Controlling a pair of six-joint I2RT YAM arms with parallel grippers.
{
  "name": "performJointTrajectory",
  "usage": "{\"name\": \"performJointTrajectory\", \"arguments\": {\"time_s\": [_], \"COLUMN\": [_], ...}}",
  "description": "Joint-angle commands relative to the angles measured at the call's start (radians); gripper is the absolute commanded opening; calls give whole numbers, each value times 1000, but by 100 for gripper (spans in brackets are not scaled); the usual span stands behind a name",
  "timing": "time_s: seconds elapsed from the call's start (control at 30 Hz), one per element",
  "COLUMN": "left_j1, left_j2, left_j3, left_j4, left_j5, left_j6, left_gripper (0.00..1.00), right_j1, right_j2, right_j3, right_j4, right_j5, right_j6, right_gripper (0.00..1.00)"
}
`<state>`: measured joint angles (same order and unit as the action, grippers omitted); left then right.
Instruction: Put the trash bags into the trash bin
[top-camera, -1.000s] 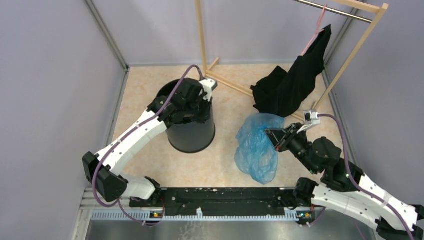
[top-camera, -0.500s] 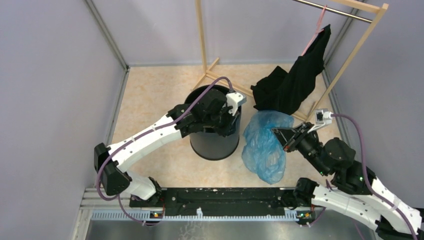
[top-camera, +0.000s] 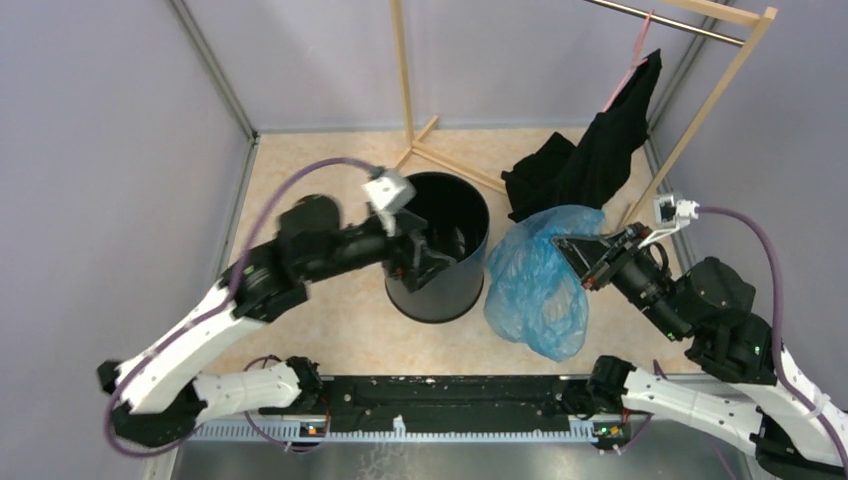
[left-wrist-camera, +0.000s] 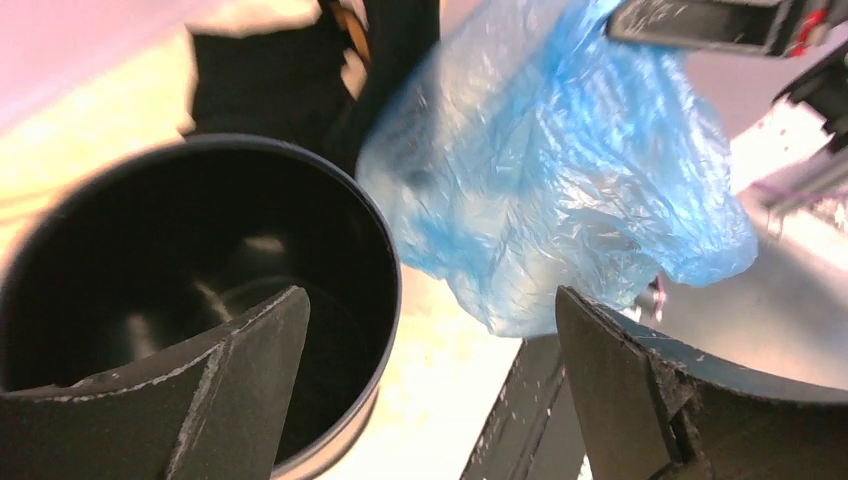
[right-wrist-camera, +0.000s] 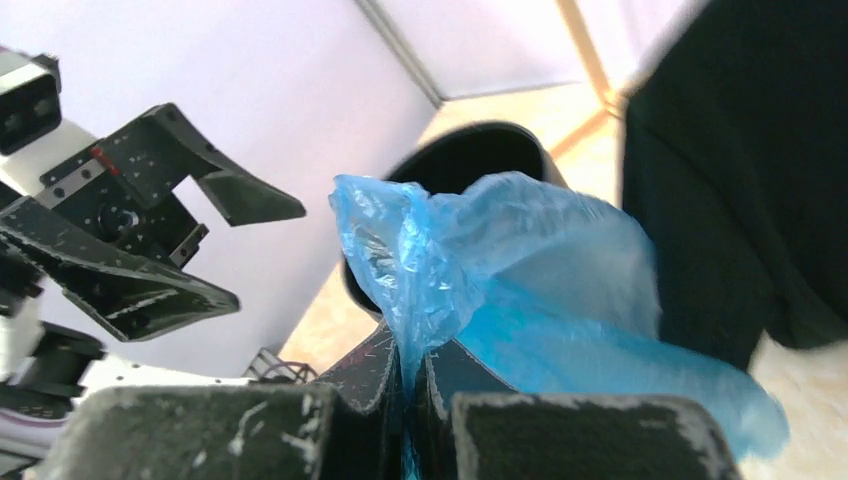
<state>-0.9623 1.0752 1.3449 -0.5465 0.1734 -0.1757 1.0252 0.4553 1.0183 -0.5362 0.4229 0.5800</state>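
1. The left gripper (top-camera: 430, 258) is seen spread wide and empty at the near-left rim of the trash bin. Its arm is smeared by blur, so contact with the rim cannot be judged.
2. The trash bin (top-camera: 438, 298) is stood upright, mouth open; its dark interior cannot be read.
3. The trash bags (top-camera: 535, 290) are hung as one crumpled blue bundle just right of the bin and outside it, the long axis running down from the pinched top. Contact with the bin wall or the floor cannot be made out, nor can the number of bags.
4. The right gripper (top-camera: 568, 248) is clamped on the film's top edge. The bin's mouth lies to its left, so a leftward carry over the rim is judged necessary.
5. A black garment (top-camera: 580, 175) is draped from a wooden rack (top-camera: 700, 115), whose top is cut off.
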Motion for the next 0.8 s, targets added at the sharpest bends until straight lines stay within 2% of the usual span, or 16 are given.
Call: {"name": "performJointTrajectory", "arguments": {"time_s": [0.0, 0.17, 0.3, 0.4, 0.47, 0.57, 0.67, 0.77], "left_j1": [0, 0, 0, -1, -1, -3, -3, -8], "left_j2": [-210, -399, -518, -576, -608, -634, -638, -603], "left_j3": [-70, -120, -131, -138, -144, -151, -162, -169], "left_j4": [99, 51, 3, -51, -93, -129, -137, -127], "left_j5": [-154, -375, -461, -500, -521, -545, -560, -594], "left_j6": [4, -32, -54, -74, -86, -104, -110, -99], "left_gripper": [99, 99, 99, 99, 99, 98, 99, 98], "right_j1": [6, 7, 6, 6, 6, 6, 5, 5], "right_j2": [158, 408, 627, 725, 763, 784, 727, 660], "right_j3": [164, 438, 732, 846, 845, 804, 651, 526], "right_j4": [150, 241, 222, 247, 250, 122, 62, 84], "right_j5": [-216, -378, -462, -454, -400, -212, -33, 10], "right_j6": [-102, -145, -181, -185, -185, -146, -96, -71], "right_gripper": [0, 0, 0, 0, 0, 0, 0, 0]}}
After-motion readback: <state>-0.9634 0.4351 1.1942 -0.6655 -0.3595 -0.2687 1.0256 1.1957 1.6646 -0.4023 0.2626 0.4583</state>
